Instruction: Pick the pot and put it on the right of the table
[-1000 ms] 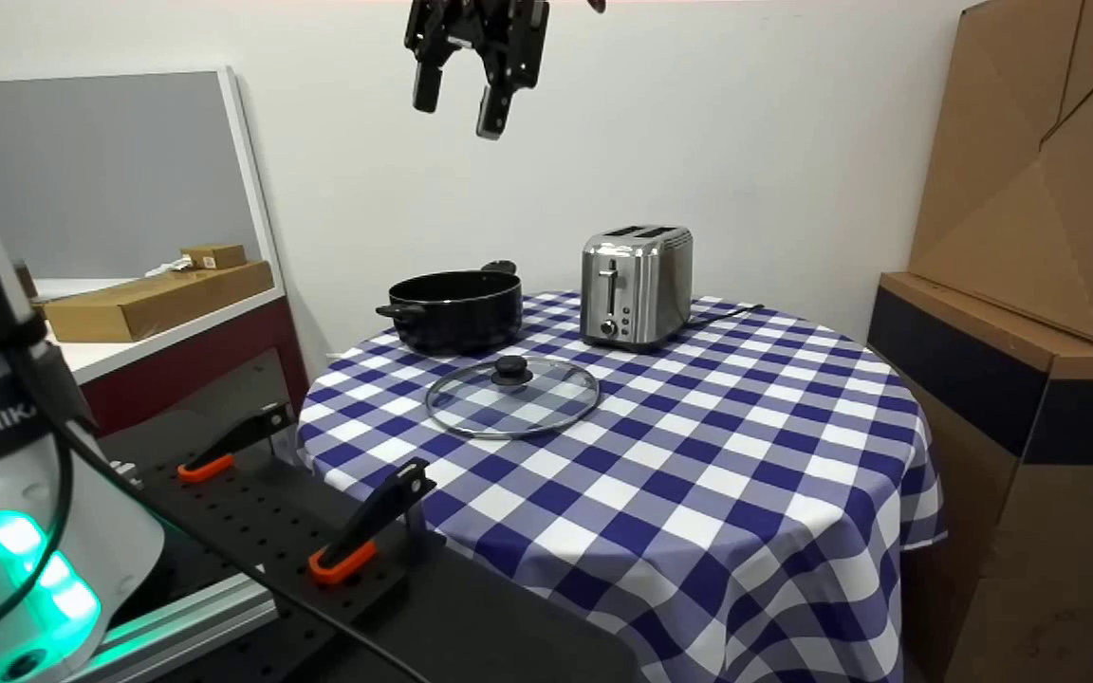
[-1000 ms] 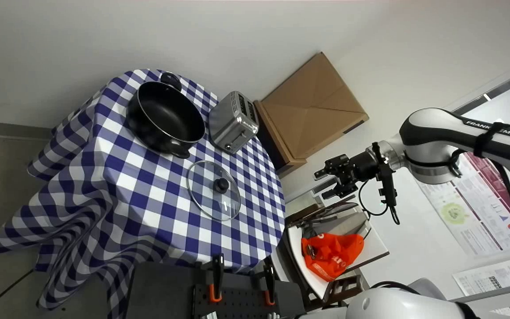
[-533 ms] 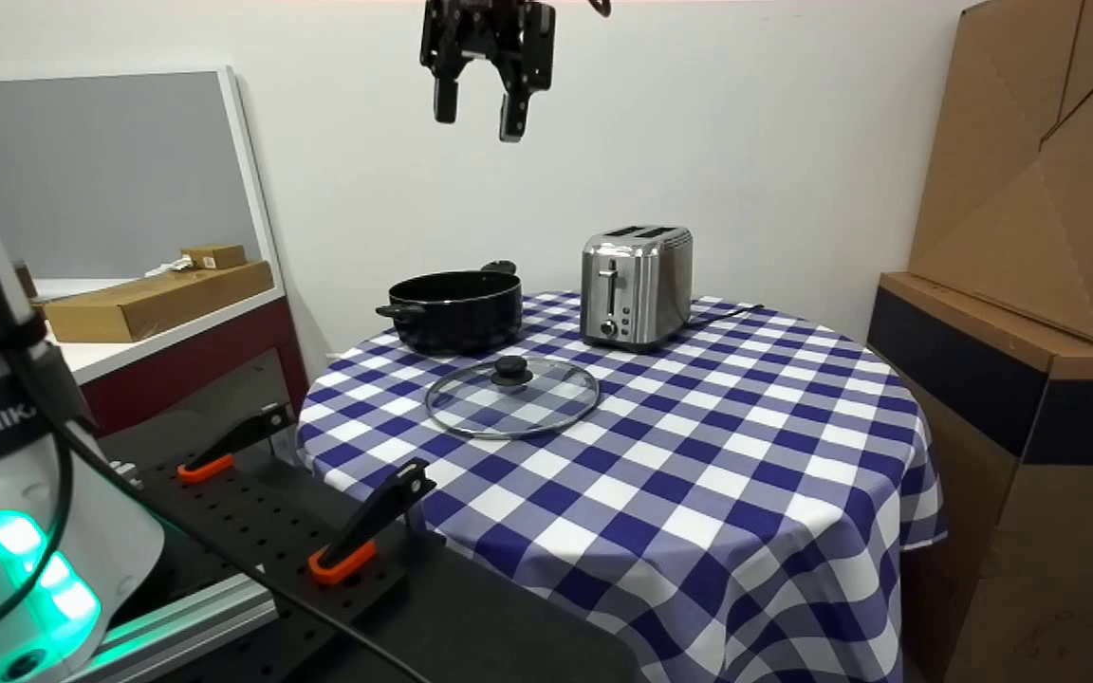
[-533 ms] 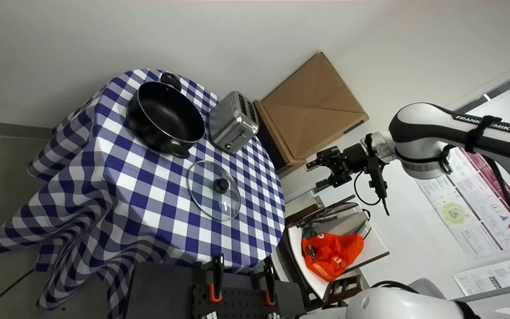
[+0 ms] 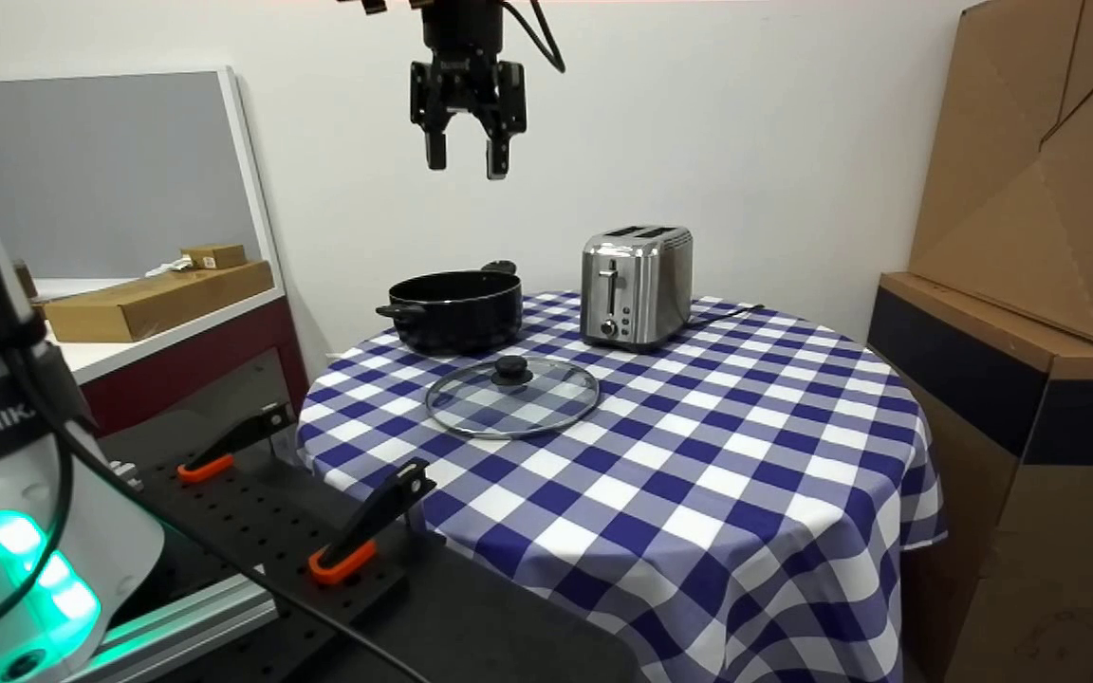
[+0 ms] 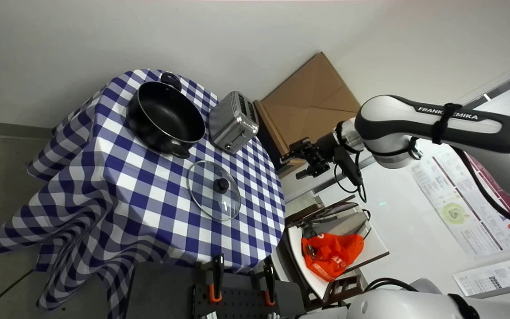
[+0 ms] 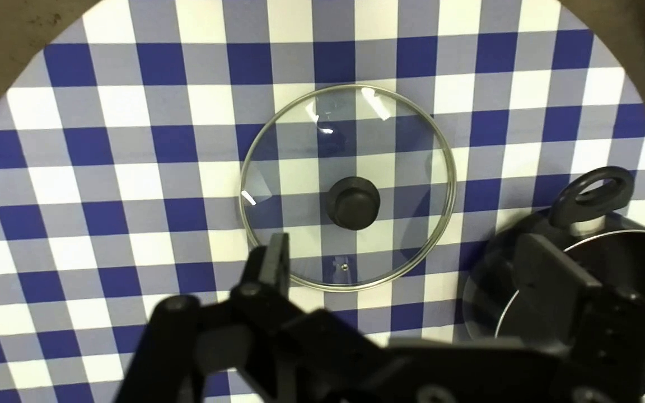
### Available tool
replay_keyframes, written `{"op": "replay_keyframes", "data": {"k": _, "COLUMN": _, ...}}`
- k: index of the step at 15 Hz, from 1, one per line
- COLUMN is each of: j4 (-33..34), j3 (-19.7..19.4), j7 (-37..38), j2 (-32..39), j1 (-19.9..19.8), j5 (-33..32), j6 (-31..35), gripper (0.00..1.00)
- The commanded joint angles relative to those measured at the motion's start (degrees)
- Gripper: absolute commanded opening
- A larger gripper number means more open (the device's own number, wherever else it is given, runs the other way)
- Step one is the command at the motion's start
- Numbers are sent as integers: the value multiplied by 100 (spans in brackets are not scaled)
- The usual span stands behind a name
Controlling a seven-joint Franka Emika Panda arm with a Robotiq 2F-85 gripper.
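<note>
The black pot [image 5: 456, 323] stands upright at the far left of the checked table [image 5: 717, 455] in an exterior view. It also shows in an exterior view [image 6: 171, 115], side handles visible. In the wrist view the pot [image 7: 630, 252] is at the lower right, cut by the frame edge and partly hidden behind a finger. My gripper [image 5: 467, 174] is open and empty, pointing down, well above the table and apart from the pot. It also shows in an exterior view [image 6: 291, 168]. In the wrist view, the lid lies partly between the fingertips [image 7: 406, 242].
A glass lid [image 5: 513, 403] with a black knob lies in front of the pot. A silver toaster [image 5: 637, 289] stands beside the pot. Cardboard boxes [image 5: 1011, 247] stack beyond the table. A dark workbench [image 5: 509, 626] with orange-handled clamps [image 5: 371, 522] adjoins the table.
My gripper has come lower and nearer the table, and its tilt has straightened to point down. It stays open. The pot, lid and toaster have not moved.
</note>
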Motion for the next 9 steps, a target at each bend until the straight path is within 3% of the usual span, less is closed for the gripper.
{"op": "replay_keyframes", "data": {"k": 1, "j4": 166, "j3": 248, "j7": 498, "j2": 642, "j1": -111, "j5": -719, "j6": 606, "gripper": 100}}
{"op": "replay_keyframes", "data": {"k": 5, "j4": 438, "j3": 210, "j7": 305, "j2": 1221, "j1": -119, "j5": -1503, "j6": 828, "gripper": 100}}
{"op": "replay_keyframes", "data": {"k": 9, "j4": 976, "j3": 43, "j7": -411, "j2": 1577, "j1": -100, "j5": -1537, "j6": 717, "gripper": 100}}
